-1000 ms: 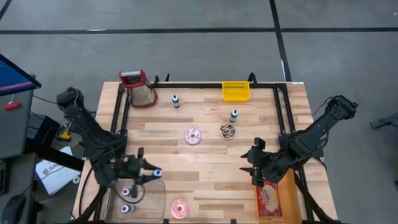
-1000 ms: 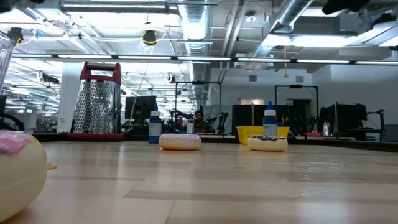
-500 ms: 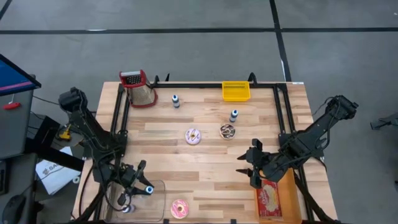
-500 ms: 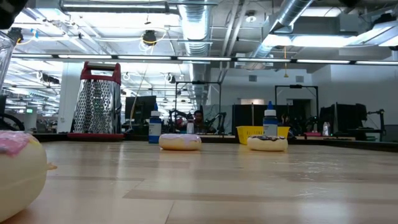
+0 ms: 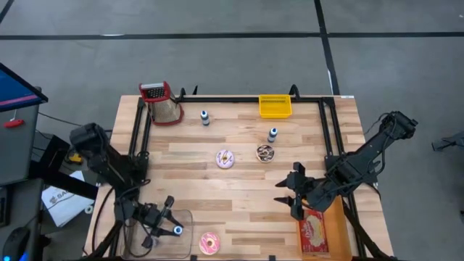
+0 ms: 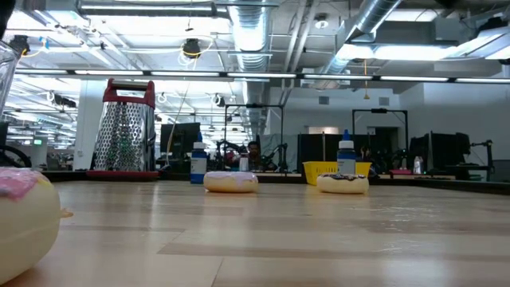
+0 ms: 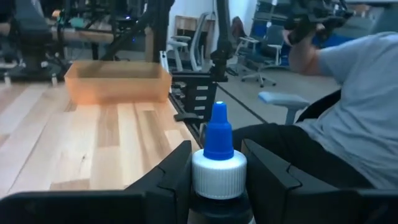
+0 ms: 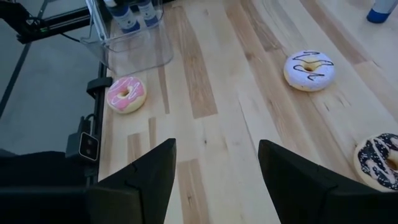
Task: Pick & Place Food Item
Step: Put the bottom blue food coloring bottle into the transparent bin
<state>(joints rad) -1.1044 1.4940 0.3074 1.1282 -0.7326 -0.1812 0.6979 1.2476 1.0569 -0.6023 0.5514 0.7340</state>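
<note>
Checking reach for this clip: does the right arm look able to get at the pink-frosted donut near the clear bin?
Probably yes: the right gripper is open and empty, and only bare table lies between it and the pink-frosted donut.

This is a robotics lab or open industrial workshop. The pale butcher-block wooden table [image 5: 239, 181] sits in a black metal frame [image 5: 139, 138] on a grey concrete floor [image 5: 217, 51] marked with dark lines. From table height, the room behind shows an exposed ceiling with silver ventilation ducts [image 6: 251, 32], pipes and long strip lights [image 6: 239, 76], and rows of dark workstations with monitors [image 6: 179, 135]. Past the table edge stand wheeled office chairs [image 7: 267, 46], and a seated person in a grey shirt [image 7: 354, 118] is close by.
</note>
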